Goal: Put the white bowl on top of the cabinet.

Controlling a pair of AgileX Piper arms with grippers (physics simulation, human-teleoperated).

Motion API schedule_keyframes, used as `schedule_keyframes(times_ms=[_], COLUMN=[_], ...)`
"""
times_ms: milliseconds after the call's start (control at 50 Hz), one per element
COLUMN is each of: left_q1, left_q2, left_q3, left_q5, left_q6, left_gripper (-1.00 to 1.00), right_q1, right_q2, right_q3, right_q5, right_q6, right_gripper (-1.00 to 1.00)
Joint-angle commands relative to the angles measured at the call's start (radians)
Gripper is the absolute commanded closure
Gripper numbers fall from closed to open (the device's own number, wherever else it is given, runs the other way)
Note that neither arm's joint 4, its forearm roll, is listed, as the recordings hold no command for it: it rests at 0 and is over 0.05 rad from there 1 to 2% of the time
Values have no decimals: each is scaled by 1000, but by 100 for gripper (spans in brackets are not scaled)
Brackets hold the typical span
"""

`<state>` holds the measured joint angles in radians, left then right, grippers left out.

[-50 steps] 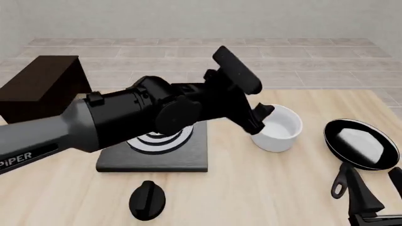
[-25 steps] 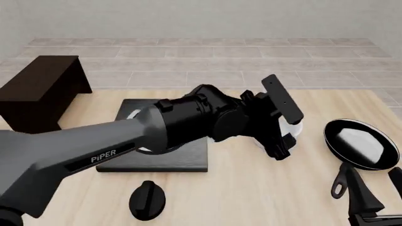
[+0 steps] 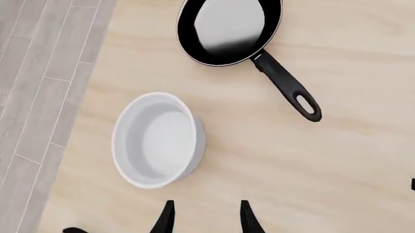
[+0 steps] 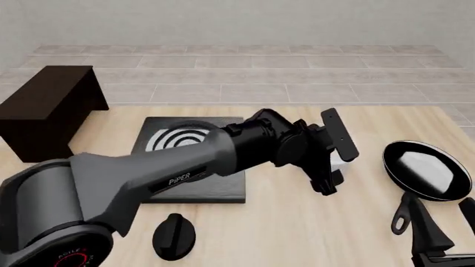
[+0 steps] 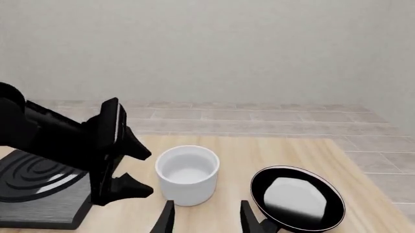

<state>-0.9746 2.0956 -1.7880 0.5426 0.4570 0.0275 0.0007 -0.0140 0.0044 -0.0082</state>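
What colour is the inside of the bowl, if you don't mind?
Plain glossy white, seen best in the left wrist view: bowl.

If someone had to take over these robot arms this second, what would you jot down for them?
Left gripper: open, empty, beside the white bowl, not gripping it.
Right gripper: open, empty, low at the table's near right.
The bowl stands upright on the table between the stove slab and the frying pan.
Cabinet: far left, nothing on top.
Done: only the approach.
Left: grasp the bowl, carry it across, set it on the cabinet.
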Motion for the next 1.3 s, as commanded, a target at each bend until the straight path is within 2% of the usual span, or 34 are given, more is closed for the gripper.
schedule_keyframes(times_ms=[20, 200, 360, 380, 500, 560, 640, 660, 740, 820, 1000, 1020, 1040, 1080, 1160, 1220, 1300], left_q1=[30, 53, 60, 71, 103, 98, 96, 91, 106, 72, 35, 29, 29, 38, 54, 54, 60], left_q2=[88, 120, 136, 135, 152, 139, 142, 134, 149, 149, 163, 165, 164, 183, 201, 201, 219], left_q3=[-88, -116, -93, -76, -68, -25, -20, 6, -3, 43, 31, 42, 71, 58, 12, 37, 0], left_q5=[39, 23, -12, -39, -87, -150, -160, -192, -214, -264, -268, -275, -303, -289, -282, -315, -303], left_q6=[45, 90, 118, 146, 175, 200, 207, 231, 250, 266, 251, 270, 322, 346, 348, 390, 374], left_gripper=[-100, -100, -100, -100, -100, -100, -100, -100, -100, -100, -100, -100, -100, -100, -100, -100, -100], right_q1=[0, 0, 0, 0, 0, 0, 0, 0, 0, 0, 0, 0, 0, 0, 0, 0, 0], right_q2=[0, 0, 0, 0, 0, 0, 0, 0, 0, 0, 0, 0, 0, 0, 0, 1, 0], right_q3=[1, 0, -1, 0, -2, 0, -3, -2, -1, 0, -1, 1, 1, 1, 1, 2, 1], right_q5=[1, 2, 2, 2, 1, 2, 4, 2, 1, 1, 2, 0, 0, -1, -2, -2, -1], right_q6=[2, 2, 1, 2, -1, 2, 1, 0, 0, 1, 1, 2, 1, 0, 0, 1, 0], right_gripper=[-100, -100, -100, -100, -100, -100, -100, -100, -100, -100, -100, -100, -100, -100, -100, -100, -100])
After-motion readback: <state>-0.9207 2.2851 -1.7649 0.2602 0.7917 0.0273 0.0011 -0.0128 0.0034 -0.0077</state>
